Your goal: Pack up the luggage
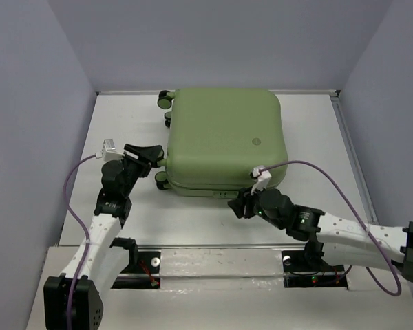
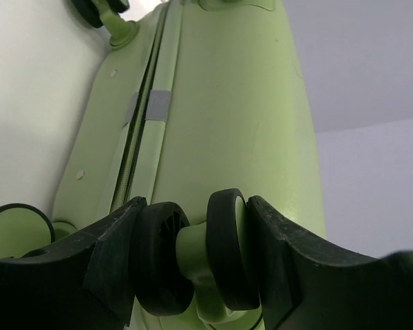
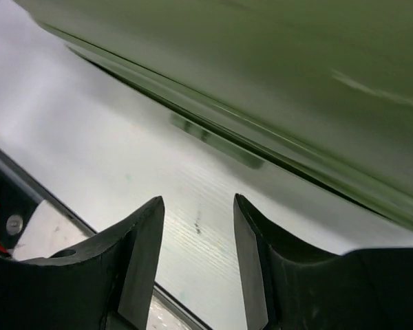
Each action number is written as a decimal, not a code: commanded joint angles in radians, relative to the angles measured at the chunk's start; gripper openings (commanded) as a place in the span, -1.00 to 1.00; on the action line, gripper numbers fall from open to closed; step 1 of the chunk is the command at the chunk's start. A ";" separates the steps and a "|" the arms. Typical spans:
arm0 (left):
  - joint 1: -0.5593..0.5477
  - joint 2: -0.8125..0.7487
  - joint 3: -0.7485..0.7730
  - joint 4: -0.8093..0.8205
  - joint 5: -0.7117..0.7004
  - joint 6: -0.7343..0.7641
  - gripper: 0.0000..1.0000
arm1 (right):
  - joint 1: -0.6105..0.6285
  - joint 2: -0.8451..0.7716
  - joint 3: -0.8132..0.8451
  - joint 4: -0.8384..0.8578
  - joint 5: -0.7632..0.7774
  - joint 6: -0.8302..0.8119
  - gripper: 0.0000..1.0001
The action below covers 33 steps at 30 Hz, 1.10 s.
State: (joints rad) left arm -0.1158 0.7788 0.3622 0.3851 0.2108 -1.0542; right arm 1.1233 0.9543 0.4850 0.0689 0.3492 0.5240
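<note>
The left claw [image 2: 196, 214] is clamping, partway open, on a green-and-black twin caster wheel [image 2: 227, 251] of the small light-green hard-shell luggage [image 1: 224, 141]. One black finger [image 2: 110, 261] is pressing on each outer face of the wheel, and the closed case is lying flat and stretching away ahead of the claw. The right claw [image 3: 198, 203] is standing partly open with nothing between its black fingers, hovering over the white table [image 1: 124, 124] just short of the luggage's near side wall, whose seam is running across above and ahead of its tips.
</note>
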 commanded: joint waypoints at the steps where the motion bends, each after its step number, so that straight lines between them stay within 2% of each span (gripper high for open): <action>1: -0.001 0.108 0.150 -0.003 0.018 0.209 -0.89 | -0.062 -0.156 -0.040 -0.292 0.091 0.149 0.06; 3: 0.001 0.152 0.219 -0.005 0.016 0.209 -0.89 | -0.145 -0.183 -0.046 -0.320 0.059 0.136 0.10; 7: 0.008 0.181 0.285 -0.023 0.010 0.214 -0.89 | -0.285 -0.105 0.039 -0.218 -0.030 -0.020 0.10; 9: 0.016 0.174 0.294 -0.032 0.006 0.223 -0.89 | -0.325 0.033 0.093 -0.097 -0.139 -0.135 0.09; 13: 0.071 0.178 0.294 -0.046 0.022 0.233 -0.88 | -0.339 0.323 0.367 -0.031 -0.301 -0.237 0.09; 15: 0.099 0.186 0.293 -0.048 0.045 0.238 -0.89 | -0.339 0.336 0.409 -0.029 -0.331 -0.231 0.14; 18: 0.148 0.206 0.284 -0.032 0.071 0.243 -0.89 | -0.339 0.240 0.337 -0.023 -0.376 -0.200 0.35; 20: 0.166 0.224 0.274 -0.019 0.081 0.244 -0.89 | -0.339 0.154 0.208 -0.029 -0.407 -0.180 0.37; 21: 0.168 0.231 0.273 -0.012 0.087 0.238 -0.89 | -0.339 0.062 0.160 -0.032 -0.397 -0.155 0.36; 22: 0.171 0.238 0.268 0.004 0.093 0.234 -0.88 | -0.339 0.019 0.117 -0.041 -0.372 -0.139 0.32; 24: 0.171 0.249 0.256 0.027 0.105 0.214 -0.88 | -0.353 -0.078 0.012 -0.066 -0.245 -0.098 0.00; 28: 0.173 0.241 0.250 0.031 0.117 0.204 -0.89 | -0.451 -0.085 -0.040 -0.096 -0.142 -0.079 -0.13; 31: 0.171 0.221 0.251 0.020 0.119 0.207 -0.89 | -0.607 -0.020 -0.031 -0.029 -0.205 -0.130 -0.14; 32: 0.173 0.217 0.250 0.009 0.119 0.212 -0.88 | -0.675 0.000 -0.034 0.041 -0.302 -0.149 -0.10; 33: 0.173 0.218 0.247 0.008 0.128 0.215 -0.89 | -0.694 0.006 -0.036 0.073 -0.334 -0.195 -0.07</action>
State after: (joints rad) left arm 0.0544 1.0309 0.6025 0.3332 0.2996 -0.9943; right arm 0.5529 0.9329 0.4435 -0.0116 0.1112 0.4095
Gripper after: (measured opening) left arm 0.669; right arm 0.446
